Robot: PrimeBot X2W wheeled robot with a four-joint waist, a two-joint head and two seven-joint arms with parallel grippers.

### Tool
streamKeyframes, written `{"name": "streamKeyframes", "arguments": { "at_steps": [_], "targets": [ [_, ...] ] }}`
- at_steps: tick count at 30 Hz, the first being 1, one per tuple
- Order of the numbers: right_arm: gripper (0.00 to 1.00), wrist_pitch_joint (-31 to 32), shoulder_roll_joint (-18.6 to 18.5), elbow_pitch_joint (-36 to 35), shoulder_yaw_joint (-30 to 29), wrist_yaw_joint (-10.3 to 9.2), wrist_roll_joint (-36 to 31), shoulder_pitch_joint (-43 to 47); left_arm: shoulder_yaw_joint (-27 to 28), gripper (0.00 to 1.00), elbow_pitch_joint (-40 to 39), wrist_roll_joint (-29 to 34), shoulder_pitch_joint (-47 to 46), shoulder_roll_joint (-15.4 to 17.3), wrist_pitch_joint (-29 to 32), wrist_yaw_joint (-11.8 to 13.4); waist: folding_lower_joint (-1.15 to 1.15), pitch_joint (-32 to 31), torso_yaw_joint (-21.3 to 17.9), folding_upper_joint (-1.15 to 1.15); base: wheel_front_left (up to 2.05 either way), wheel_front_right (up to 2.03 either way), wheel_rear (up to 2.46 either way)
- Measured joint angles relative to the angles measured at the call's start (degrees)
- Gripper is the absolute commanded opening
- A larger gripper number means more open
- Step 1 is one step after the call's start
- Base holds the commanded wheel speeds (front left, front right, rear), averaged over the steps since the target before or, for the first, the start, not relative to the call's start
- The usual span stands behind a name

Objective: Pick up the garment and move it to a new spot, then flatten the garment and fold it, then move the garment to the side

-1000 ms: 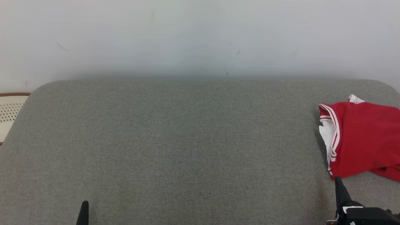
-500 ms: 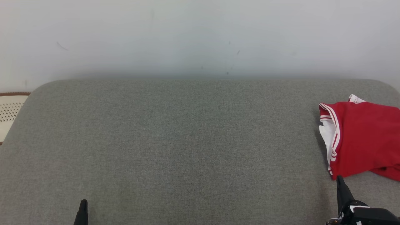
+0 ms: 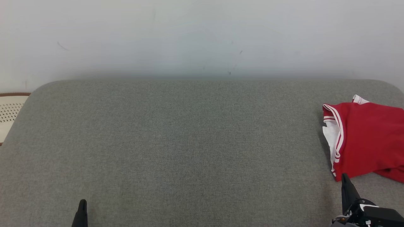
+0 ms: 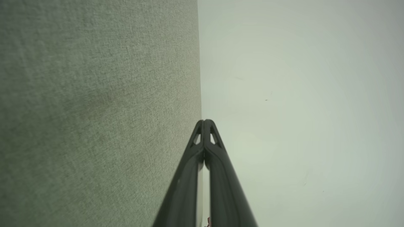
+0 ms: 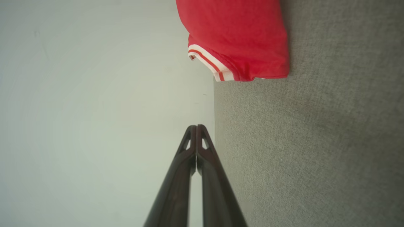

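Left gripper [image 3: 82, 204] with fingers pressed tip to tip, empty, low over grey fabric-covered table [image 3: 189, 142]. Right gripper [image 3: 344, 177] likewise pinched together, empty. Red shirt [image 3: 367, 138] with white striped trim lying bunched just ahead and rightward, not touching.

The garment [image 3: 366, 138] is bright red, edged with white bands that carry thin red stripes, and a plain white patch shows at its left side; the counter [image 3: 189, 142] is a mottled grey weave, even all over; the wall [image 3: 189, 37] is pale off-white with a few small dark flecks; the left hand [image 3: 82, 203] and right hand [image 3: 344, 177] have black fingers, the right one's body black with white bits; the perforated thing [image 3: 9, 110] is cream, dotted with small holes, rimmed in brown.
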Motion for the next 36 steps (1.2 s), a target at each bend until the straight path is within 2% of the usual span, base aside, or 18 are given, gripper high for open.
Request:
{"name": "streamKeyframes", "arguments": {
  "at_steps": [7,36],
  "targets": [
    [0.00,0.83,0.08,0.00,-0.49,0.00,2.21,-0.04,0.21,0.00,-0.07,-2.41,-0.44,0.01,0.49,-0.23,0.00,0.04,0.00,0.00,0.00,0.00,0.00],
    [0.00,1.24,0.43,0.00,-1.07,0.00,2.10,-0.08,0.21,0.00,-0.08,-2.42,-0.44,0.01,0.49,-0.23,0.00,0.04,0.00,0.00,0.00,0.00,0.00]
  ]
}}
